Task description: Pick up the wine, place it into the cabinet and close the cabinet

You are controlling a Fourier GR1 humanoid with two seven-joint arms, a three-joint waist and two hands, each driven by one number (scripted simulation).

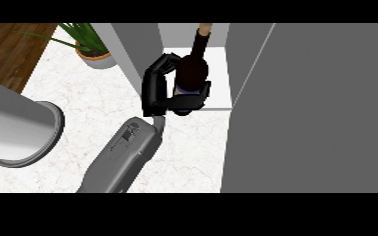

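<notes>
The wine bottle [194,70] is dark with a tan top and stands upright inside the open cabinet, over its white shelf [220,77]. My left hand [153,91] is shut on the bottle's lower body from the left. Its fingers wrap round the far side and its thumb crosses the near side, just above the base. I cannot tell whether the bottle rests on the shelf. The grey cabinet door [310,110] stands open at the right and fills that side of the view. My right hand does not show.
A potted green plant [91,47] stands on the white marble counter [81,95] left of the cabinet's side wall [136,45]. A large grey round vessel [26,130] sits at the left edge. Wooden flooring [18,50] shows at the upper left.
</notes>
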